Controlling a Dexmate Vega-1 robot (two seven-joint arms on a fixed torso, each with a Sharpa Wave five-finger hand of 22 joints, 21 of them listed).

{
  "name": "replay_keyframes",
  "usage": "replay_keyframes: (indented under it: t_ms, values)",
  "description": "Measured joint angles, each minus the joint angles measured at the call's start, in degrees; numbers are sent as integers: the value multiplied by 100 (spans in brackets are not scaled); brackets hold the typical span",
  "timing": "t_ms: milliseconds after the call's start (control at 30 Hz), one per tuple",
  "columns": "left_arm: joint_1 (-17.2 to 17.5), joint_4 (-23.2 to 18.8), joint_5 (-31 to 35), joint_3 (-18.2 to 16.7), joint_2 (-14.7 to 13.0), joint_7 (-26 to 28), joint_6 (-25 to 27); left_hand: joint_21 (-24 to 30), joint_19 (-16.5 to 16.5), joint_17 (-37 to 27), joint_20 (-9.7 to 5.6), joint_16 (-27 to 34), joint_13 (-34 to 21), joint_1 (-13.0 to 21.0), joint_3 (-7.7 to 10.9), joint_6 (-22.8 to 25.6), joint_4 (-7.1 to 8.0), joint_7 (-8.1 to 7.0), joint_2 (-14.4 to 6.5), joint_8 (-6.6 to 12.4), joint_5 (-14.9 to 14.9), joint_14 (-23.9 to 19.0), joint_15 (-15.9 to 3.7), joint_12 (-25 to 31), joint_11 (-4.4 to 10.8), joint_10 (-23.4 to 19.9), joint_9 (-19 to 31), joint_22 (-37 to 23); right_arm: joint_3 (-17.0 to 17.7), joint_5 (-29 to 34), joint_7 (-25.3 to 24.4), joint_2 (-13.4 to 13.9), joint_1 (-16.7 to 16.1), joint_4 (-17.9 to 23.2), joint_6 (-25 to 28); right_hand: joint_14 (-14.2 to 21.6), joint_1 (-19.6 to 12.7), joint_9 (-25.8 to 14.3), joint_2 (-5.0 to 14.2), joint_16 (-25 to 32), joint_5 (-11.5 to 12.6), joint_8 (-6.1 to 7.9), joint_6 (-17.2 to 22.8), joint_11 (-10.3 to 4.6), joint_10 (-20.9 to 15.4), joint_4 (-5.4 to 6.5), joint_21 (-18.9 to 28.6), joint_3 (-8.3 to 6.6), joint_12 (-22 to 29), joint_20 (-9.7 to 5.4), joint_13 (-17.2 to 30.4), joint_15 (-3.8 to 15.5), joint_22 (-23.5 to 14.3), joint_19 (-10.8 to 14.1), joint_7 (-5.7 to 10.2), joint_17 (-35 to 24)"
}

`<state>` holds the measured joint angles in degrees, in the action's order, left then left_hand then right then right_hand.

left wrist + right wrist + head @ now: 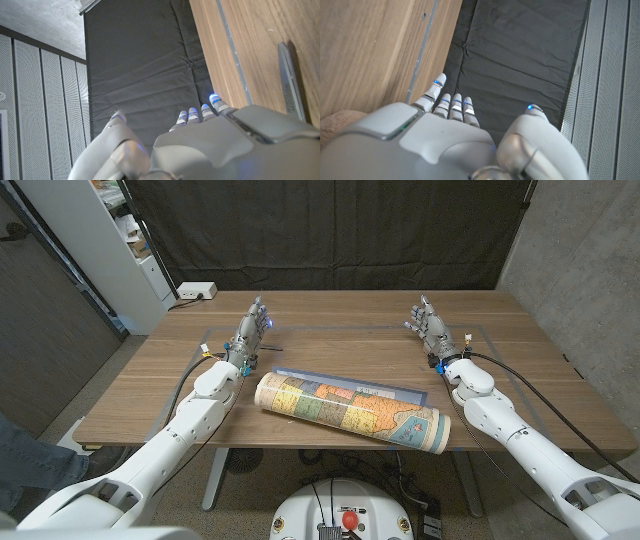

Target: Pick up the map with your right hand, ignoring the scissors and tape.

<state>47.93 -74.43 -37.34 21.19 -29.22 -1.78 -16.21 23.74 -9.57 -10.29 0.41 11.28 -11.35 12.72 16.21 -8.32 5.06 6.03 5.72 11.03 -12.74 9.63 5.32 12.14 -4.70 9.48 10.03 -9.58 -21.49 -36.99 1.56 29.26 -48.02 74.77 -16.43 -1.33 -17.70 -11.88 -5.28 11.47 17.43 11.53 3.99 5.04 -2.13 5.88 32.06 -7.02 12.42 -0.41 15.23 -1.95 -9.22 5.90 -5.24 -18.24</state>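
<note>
While the rolled map (352, 412) lies on its side near the front edge of the wooden desk (520, 350), between the two arms, neither hand touches it. Farther back, the left hand (251, 332) and the right hand (430, 325) hover above the desk well apart from the map, each holding nothing with fingers straight and slightly spread. Beyond the desk hangs a dark curtain (330, 230).

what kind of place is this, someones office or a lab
Most likely a robot lab or test space, not an office: a black curtain hangs behind the wooden table, bare concrete wall stands beside it, and a power strip sits at the table's far corner.
</note>
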Motion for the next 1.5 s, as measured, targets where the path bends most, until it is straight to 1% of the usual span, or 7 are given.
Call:
replay_keyframes:
  t_ms: [500, 567, 667, 900, 1233, 1300, 1500]
  values:
    - [-6, -2, -38, -8, -40, -27, 66, -1, -32, 1, 33, 0, 17, 52, 23, 2, -23, -1, -53, 0, 0, 17, 19, 0, 1, 0, -1, -17, -30, 112, -81, 44, -27, 187, 38, 0, -29, 16, 32, 0, 0, 0, 0, -1, -1, -18, -29, -29, 0, 0, -61, 0, 1, -1, 1, 43]
    - [4, -12, -41, -10, -46, -27, 70, -1, -31, 1, 32, 0, 17, 52, 23, 2, -23, -1, -53, 0, 0, 17, 18, 0, 1, 0, -1, -16, -30, 133, -102, 58, -49, 231, 34, 0, -29, 17, 32, 0, 45, 0, 0, -1, -1, -18, -29, -29, 0, 0, -68, 1, 1, -1, 1, 43]
    - [24, -34, -45, -14, -59, -27, 81, -18, -31, 1, 32, 0, 16, 68, 23, 2, -23, -1, -68, 0, 0, 17, 19, 0, 1, -1, -1, -16, -31, 184, -158, 93, -107, 344, 16, 23, -38, 16, 42, 23, 45, 0, 22, 20, -23, -18, -50, -29, 0, -20, -99, -22, 1, 61, 22, 70]
    - [70, -84, -47, -21, -76, -16, 83, -31, -27, 1, 36, 0, 16, 75, 46, 34, -47, -32, -76, 0, 0, 17, 19, 0, 1, -1, -1, -16, -32, 344, -279, 173, -225, 562, -74, 53, -81, 43, 40, 23, 45, 0, 43, 39, -42, -42, -73, -53, 0, -20, -136, -9, 1, 61, 44, 96]
    - [87, -108, -46, -21, -83, -3, 96, -69, -8, 1, 55, -1, 16, 105, 46, 34, -47, -32, -106, 0, 0, 17, 19, 0, 1, -1, -1, -16, -8, 415, -305, 271, -360, 830, -163, 52, -112, 42, 71, 23, 45, 0, 52, 18, -84, -42, -79, -52, 0, 2, -167, -9, 2, 83, 53, 123]
    - [105, -133, -45, -12, -85, 2, 98, -108, -8, 1, 55, 0, 16, 105, 46, 34, -47, -32, -106, 0, 0, 17, 19, 0, 1, -1, -1, -15, 2, 545, -350, 297, -391, 896, -296, 52, -111, 42, 71, 23, 45, 0, 52, 18, -84, -59, -113, -36, 0, 21, -167, -9, 2, 102, 53, 123]
    - [109, -143, -45, -12, -85, 24, 100, -108, -39, 2, 85, -1, 30, 128, 63, 34, -63, -32, -129, 0, 0, 16, 19, 0, 1, -1, -1, -15, 36, 584, -369, 386, -486, 1092, -323, 83, -111, 42, 71, 23, 45, 0, 54, 18, -84, -78, -135, -55, -25, 21, -193, -40, 2, 102, 51, 150]
